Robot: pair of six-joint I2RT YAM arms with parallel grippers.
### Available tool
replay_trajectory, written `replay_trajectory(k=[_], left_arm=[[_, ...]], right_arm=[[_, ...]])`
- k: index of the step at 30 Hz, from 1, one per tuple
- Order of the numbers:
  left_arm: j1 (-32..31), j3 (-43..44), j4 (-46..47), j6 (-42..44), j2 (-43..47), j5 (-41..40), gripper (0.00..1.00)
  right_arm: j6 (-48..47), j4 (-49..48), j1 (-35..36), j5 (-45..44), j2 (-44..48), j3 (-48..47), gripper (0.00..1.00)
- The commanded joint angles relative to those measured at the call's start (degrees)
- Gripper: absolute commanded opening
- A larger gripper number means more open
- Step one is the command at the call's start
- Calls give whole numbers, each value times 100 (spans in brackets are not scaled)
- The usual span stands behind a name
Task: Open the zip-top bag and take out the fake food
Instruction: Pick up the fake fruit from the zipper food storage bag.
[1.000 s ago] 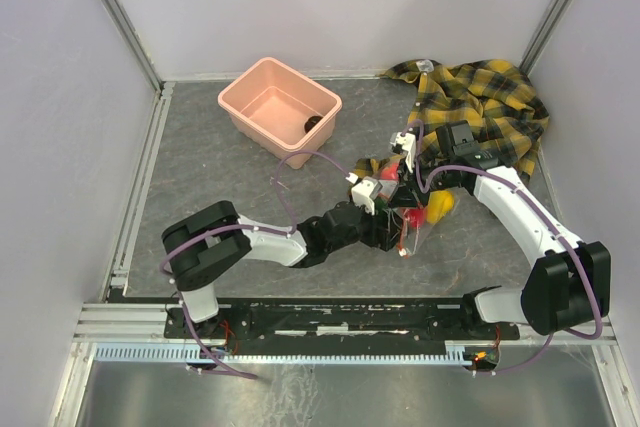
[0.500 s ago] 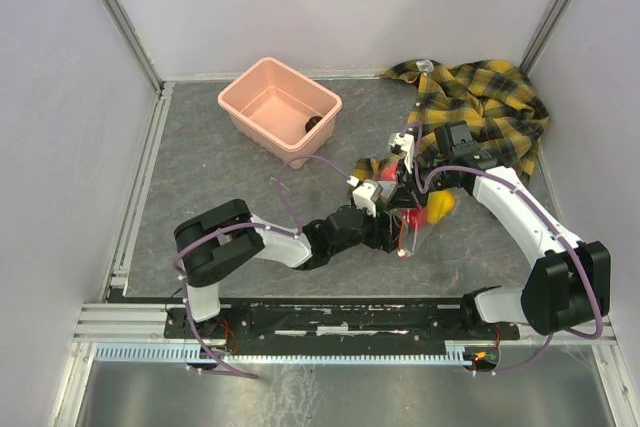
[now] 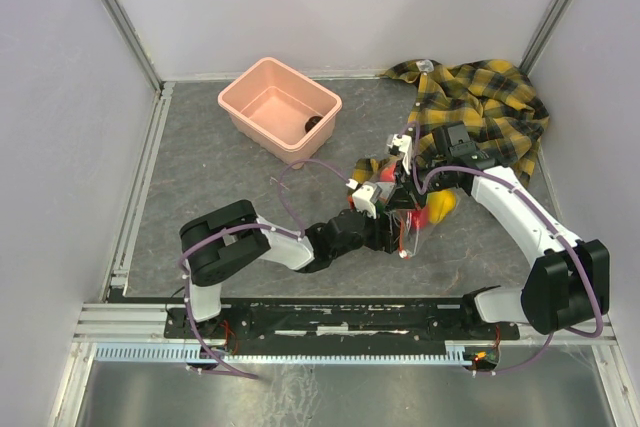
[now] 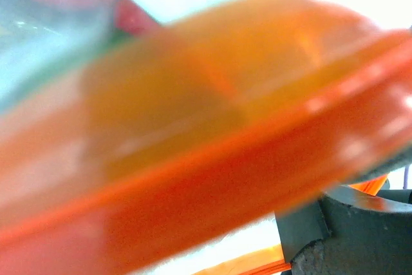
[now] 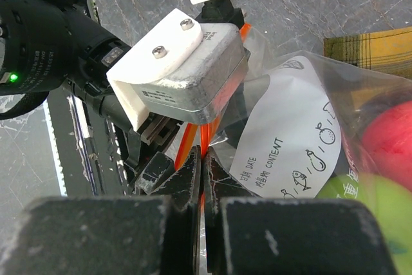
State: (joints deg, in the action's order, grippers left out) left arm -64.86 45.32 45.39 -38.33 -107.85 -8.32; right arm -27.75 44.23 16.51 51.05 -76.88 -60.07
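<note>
My right gripper (image 5: 201,162) is clamped shut on the orange-red zip strip (image 4: 244,178), the two fingertips pressed together with the strip pinched between them. The left gripper (image 3: 392,229) has come in from the other side and sits just beside the right one, almost nose to nose. Its wrist view is only a smear of orange from the strip sitting against the lens, with one dark finger (image 4: 347,230) at the lower right. I cannot tell from that whether its jaws are apart or gripping.

Both claws work low over the grey table (image 3: 200,187). Beyond the right gripper and off to its right lies the yellow-and-black plaid shirt (image 3: 490,107), crumpled, with its near edge reaching in close behind the claw. Farther away, beyond the left gripper and to its left, stands the pink tub (image 3: 244,78), well apart from both claws.

The zip-top bag (image 5: 290,114) hangs between the two grippers and trails to the right of my right claw, clear and crinkled. A white label (image 5: 277,152) printed with DATE and CONTENT faces the right wrist camera.

The fake food (image 3: 432,209) is inside the bag, just to the right of the pinch point. I see a red fruit (image 5: 386,136) and a light green one (image 5: 351,194) below it through the plastic. From above a yellow one (image 3: 441,204) shows beside the red.

A small dark piece (image 3: 312,125) lies in the tub's near right corner.
</note>
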Motion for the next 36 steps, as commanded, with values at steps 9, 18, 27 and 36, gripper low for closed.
replay_trajectory(k=[9, 18, 27, 36], left_arm=[[-89, -24, 378, -97, -102, -333, 83], [-88, 12, 532, -104, -216, -473, 76], [-95, 76, 284, -166, -254, -527, 82], [-119, 224, 157, -218, -426, -494, 80]], right_arm=[[36, -101, 97, 292, -42, -140, 2], [44, -101, 94, 283, -9, -147, 2], [50, -99, 91, 280, -18, -143, 1], [44, -102, 102, 277, -6, -139, 1]])
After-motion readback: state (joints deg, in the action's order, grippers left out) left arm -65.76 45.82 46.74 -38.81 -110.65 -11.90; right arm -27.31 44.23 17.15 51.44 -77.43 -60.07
